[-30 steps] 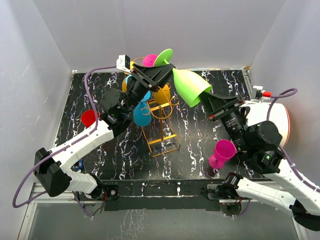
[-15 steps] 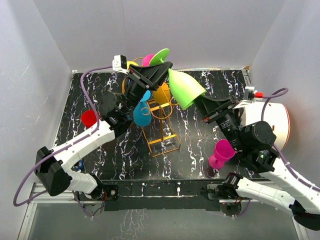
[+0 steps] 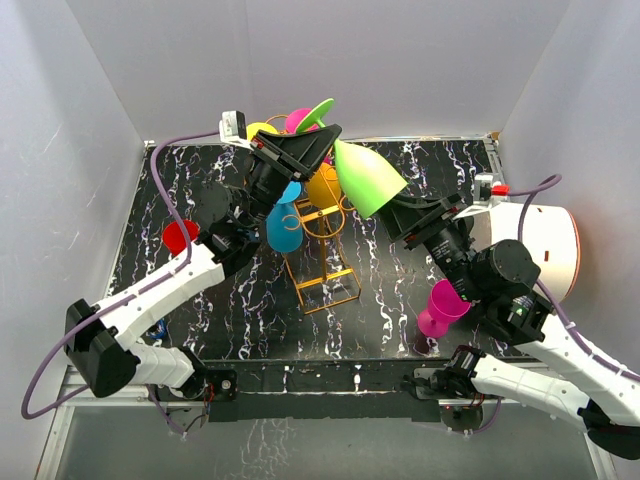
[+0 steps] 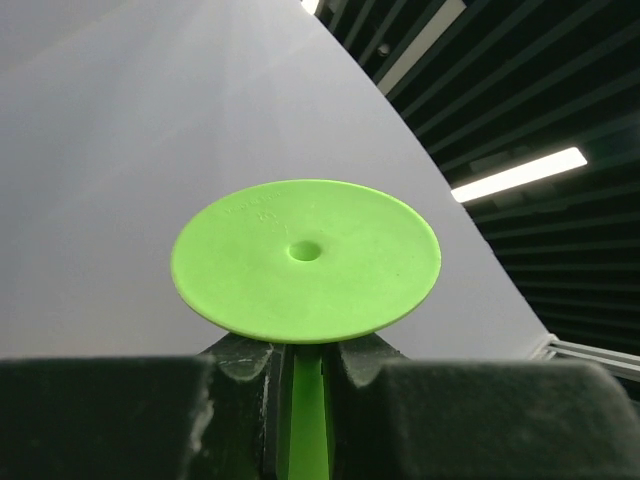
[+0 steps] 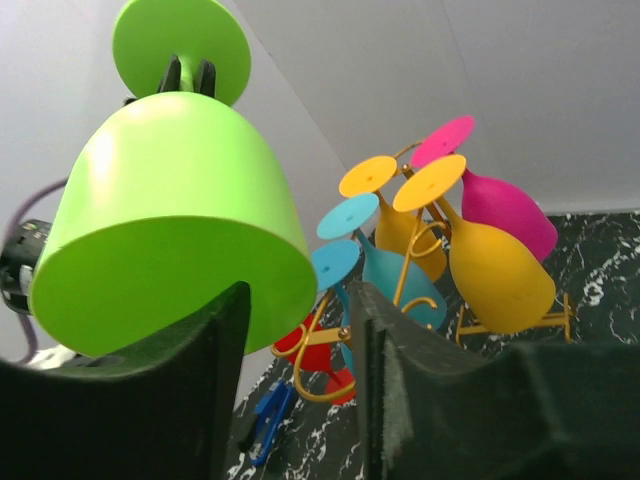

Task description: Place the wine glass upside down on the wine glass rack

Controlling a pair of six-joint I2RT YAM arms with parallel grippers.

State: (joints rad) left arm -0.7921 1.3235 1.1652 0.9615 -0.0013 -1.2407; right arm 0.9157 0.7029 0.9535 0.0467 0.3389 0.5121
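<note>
The wine glass (image 3: 365, 180) is lime green and hangs in the air, foot up and tilted, above the wine glass rack (image 3: 325, 262). My left gripper (image 3: 312, 148) is shut on its stem (image 4: 305, 410), just under the round foot (image 4: 305, 260). My right gripper (image 5: 300, 370) stands open under the bowl (image 5: 170, 220); the rim lies close by its left finger (image 5: 215, 380), with no grip on it. The golden wire rack (image 5: 410, 270) carries several glasses hung upside down, among them orange (image 5: 500, 265), pink (image 5: 510, 210) and blue (image 5: 400, 285).
A pink glass (image 3: 445, 305) stands on the black marbled table (image 3: 400, 330) by my right arm. A red glass (image 3: 180, 237) is at the left, a white round dish (image 3: 550, 245) at the right edge. A blue object (image 5: 265, 420) lies on the table. White walls enclose the table.
My right gripper has opened and let go of the green bowl. My left gripper has closed on the stem. The glass has shifted slightly left toward the rack.
</note>
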